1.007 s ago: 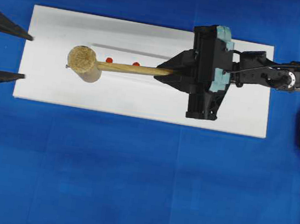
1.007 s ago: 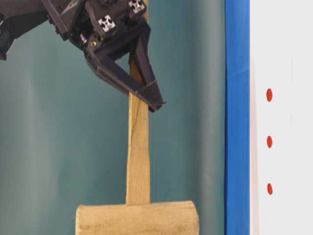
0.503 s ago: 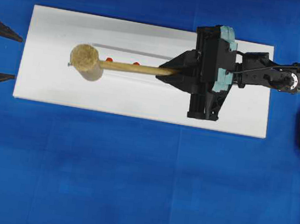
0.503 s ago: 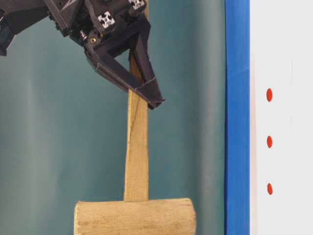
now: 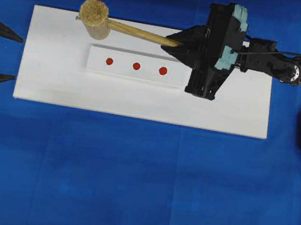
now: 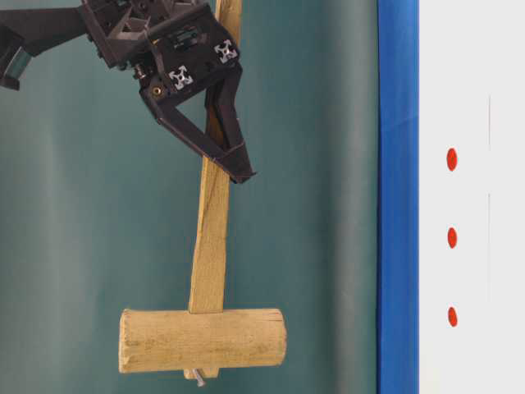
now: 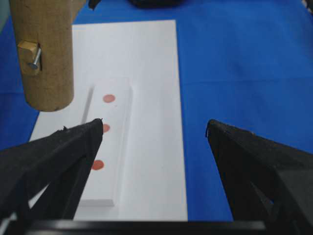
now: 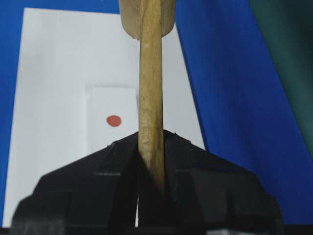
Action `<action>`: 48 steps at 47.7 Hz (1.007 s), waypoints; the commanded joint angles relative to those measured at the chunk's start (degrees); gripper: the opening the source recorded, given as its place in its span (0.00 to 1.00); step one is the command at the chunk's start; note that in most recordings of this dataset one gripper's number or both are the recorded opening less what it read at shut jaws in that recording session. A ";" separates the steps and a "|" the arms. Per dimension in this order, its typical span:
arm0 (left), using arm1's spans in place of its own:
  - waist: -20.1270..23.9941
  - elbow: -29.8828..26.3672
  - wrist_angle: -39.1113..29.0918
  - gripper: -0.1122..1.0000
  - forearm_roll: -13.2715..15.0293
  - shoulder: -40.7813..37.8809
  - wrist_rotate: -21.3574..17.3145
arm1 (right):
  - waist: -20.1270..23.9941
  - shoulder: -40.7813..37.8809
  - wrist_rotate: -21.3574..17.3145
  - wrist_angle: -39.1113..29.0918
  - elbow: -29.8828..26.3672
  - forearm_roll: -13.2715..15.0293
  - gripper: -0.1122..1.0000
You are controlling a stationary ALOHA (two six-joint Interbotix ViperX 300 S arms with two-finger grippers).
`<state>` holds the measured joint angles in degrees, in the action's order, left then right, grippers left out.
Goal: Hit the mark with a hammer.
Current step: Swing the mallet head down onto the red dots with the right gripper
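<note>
While the right claw (image 5: pixel 174 39) clamps one hammer (image 5: pixel 94 17), three red marks (image 5: pixel 136 65) show; left claw (image 7: pixel 154 134) apart.

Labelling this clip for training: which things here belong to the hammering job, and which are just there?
Job:
- hammer, held in the right claw
- three red marks on the white strip

Just there:
- white board
- blue cloth
- left claw, open, empty

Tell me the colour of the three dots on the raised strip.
Red. The dots on the white strip show best in the overhead view.
</note>
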<state>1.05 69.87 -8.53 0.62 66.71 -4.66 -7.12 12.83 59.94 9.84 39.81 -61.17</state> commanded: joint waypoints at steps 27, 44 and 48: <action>0.09 -0.70 0.26 0.92 0.09 -0.70 0.09 | -0.09 -13.01 0.00 -2.99 1.49 -7.73 0.12; 0.09 -0.53 0.09 0.92 0.00 -0.70 0.09 | 0.44 -2.72 0.53 -1.85 1.85 -6.59 0.12; 0.09 -0.44 0.09 0.92 0.09 -0.70 0.09 | 0.88 1.76 0.53 -1.76 3.25 -6.15 0.12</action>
<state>1.05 69.96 -8.70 0.62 66.62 -4.66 -6.77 9.58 60.38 7.73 42.80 -67.85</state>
